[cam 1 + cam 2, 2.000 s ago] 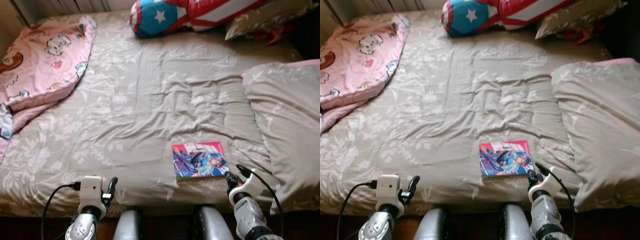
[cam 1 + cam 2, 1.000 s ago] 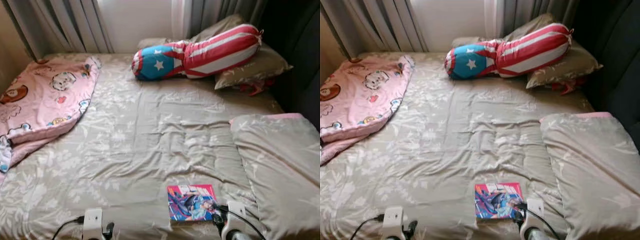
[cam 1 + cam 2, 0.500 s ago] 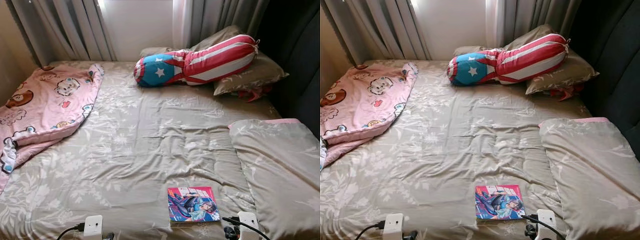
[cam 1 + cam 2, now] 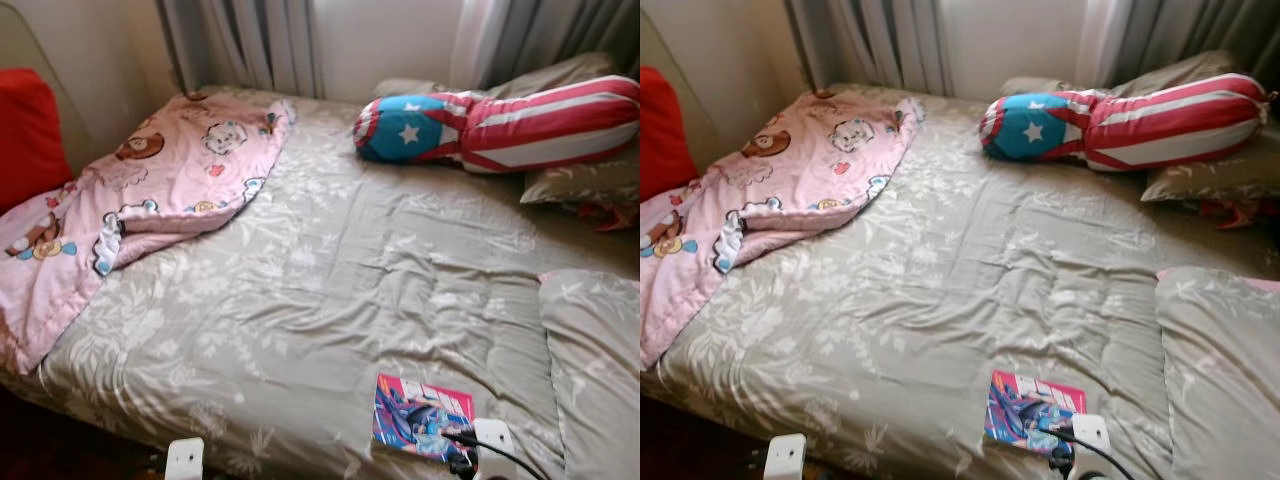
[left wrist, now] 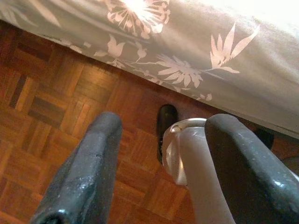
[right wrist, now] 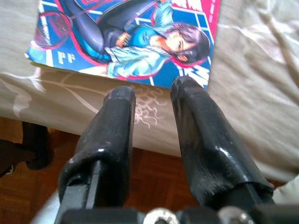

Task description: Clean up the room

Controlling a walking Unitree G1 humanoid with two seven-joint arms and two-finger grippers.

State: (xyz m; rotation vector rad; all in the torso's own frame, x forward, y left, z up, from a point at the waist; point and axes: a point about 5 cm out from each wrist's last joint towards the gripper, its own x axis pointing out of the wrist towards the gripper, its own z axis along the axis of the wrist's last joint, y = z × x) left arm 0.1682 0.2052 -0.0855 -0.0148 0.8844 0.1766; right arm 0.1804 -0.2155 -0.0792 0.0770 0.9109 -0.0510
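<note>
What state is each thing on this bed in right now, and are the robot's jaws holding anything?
Comic book: closed, lying flat near the bed's front edge.
Pink blanket: rumpled, partly folded back.
Star-and-stripe cushion: lying on its side near the curtains.
Grey bedspread: spread out, wrinkled.
Grey pillow: lying flat at the right edge.
Right gripper: jaws open, empty, just short of the comic book.
Left gripper: jaws open, empty, above the wooden floor.
</note>
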